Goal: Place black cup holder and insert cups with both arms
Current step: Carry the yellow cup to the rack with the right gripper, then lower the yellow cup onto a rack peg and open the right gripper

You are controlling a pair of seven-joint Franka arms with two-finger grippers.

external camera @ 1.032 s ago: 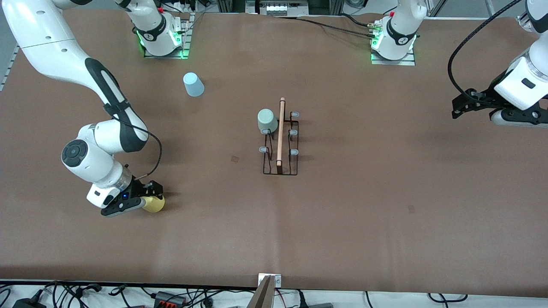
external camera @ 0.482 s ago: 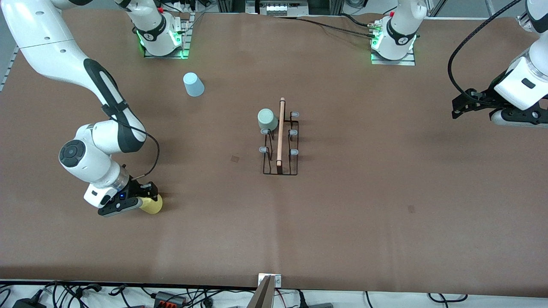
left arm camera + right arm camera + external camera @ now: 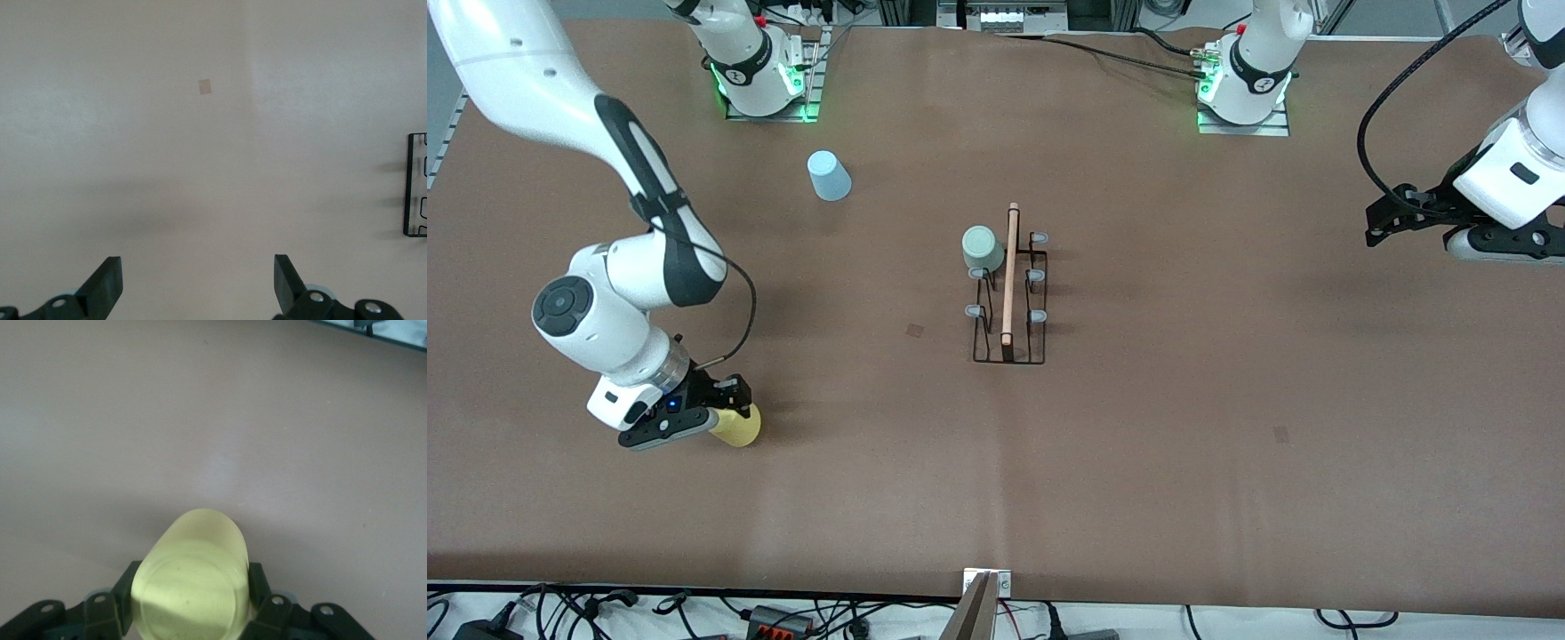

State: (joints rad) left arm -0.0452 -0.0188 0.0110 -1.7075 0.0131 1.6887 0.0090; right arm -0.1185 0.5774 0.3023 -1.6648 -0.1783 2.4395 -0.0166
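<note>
The black cup holder stands at the table's middle, its wooden rod handle on top. Its edge also shows in the left wrist view. The pale green cup sits upside down on a peg at the holder's end farthest from the camera. The light blue cup stands upside down on the table near the right arm's base. My right gripper is shut on the yellow cup, low over the table at the right arm's end; its fingers clasp the cup. My left gripper waits open and empty over the left arm's end.
The two arm bases stand at the table's edge farthest from the camera. Small dark marks lie on the brown cloth. A metal clamp and cables sit at the edge nearest the camera.
My right gripper has closed on the yellow cup and risen a little. The left arm, the holder and the other cups have not moved.
</note>
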